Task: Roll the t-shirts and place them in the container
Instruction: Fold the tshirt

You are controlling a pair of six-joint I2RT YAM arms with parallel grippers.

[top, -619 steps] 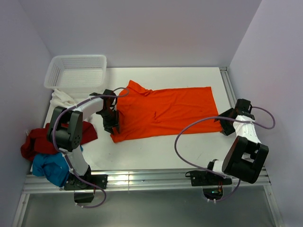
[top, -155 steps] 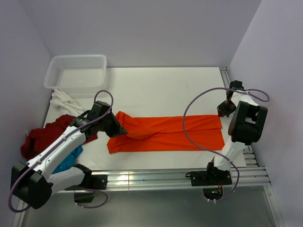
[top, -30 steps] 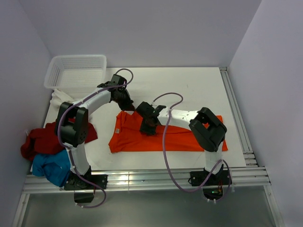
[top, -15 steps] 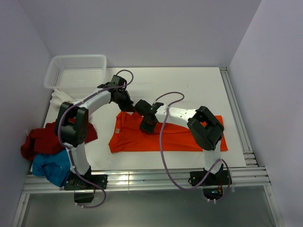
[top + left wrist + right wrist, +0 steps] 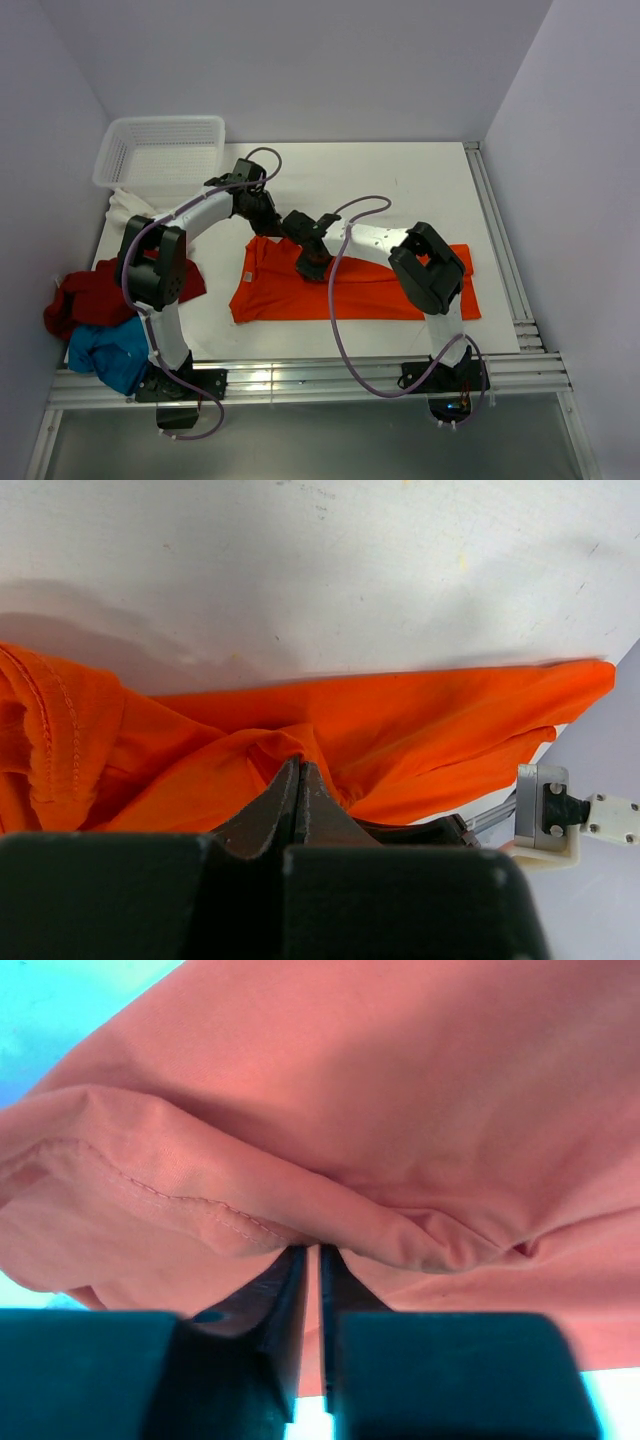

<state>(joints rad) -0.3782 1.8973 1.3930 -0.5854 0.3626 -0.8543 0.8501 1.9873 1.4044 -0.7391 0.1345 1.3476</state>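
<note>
Bright orange collared cloth t-shirt (image 5: 275, 295), centre frame: your right gripper (image 5: 312, 1252) now closes onto a fold beside your left gripper (image 5: 298, 770), which is clamped on the cloth; rolling can likely begin.

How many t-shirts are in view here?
4. The orange t-shirt lies at centre; the dark red t-shirt at the left edge; the blue t-shirt near-left; the white t-shirt beside the basket. Others could hide underneath.

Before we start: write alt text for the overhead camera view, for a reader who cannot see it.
A bright orange cloth t-shirt lies folded into a long band on a white table, with the left claw and right claw down on one end of it. A white plastic mesh basket sits far left.
</note>
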